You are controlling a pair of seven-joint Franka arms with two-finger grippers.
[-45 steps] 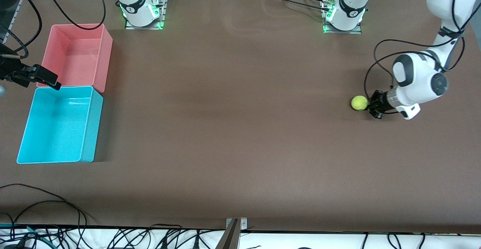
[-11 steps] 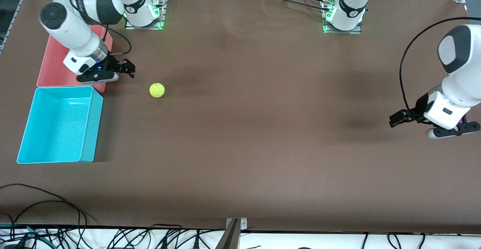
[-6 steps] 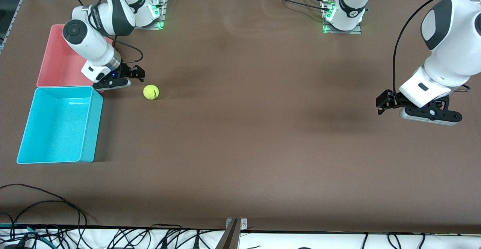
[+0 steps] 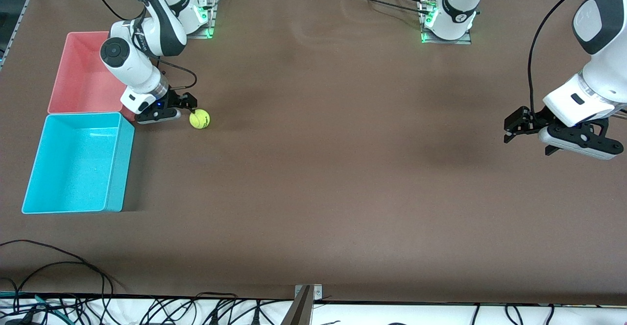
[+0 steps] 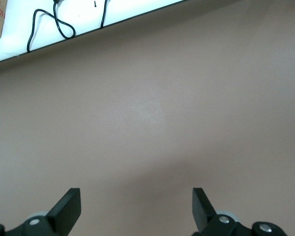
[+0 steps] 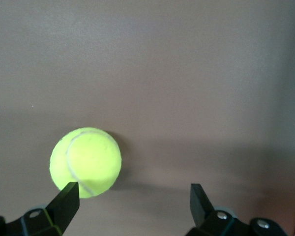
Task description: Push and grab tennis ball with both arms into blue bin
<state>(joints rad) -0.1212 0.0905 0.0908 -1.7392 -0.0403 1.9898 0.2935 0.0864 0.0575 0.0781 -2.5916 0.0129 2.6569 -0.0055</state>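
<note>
Right tool [image 4: 192, 107], spread wide, lines up on the ball [image 4: 200, 119] near the blue bin [image 4: 113, 164]; next, centre and clamp. Left tool [image 4: 512, 128] waits, released.

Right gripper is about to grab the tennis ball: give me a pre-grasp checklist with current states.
1. Right gripper open: ok.
2. Fuzzy yellow-green tennis ball centred between the fingers: not ok, it sits by one fingertip.
3. Ball resting on the brown table: ok.
4. Light cyan-blue rectangular plastic bin empty: ok.
5. Left gripper open, over the table's left-arm end, away from the ball: ok.
</note>
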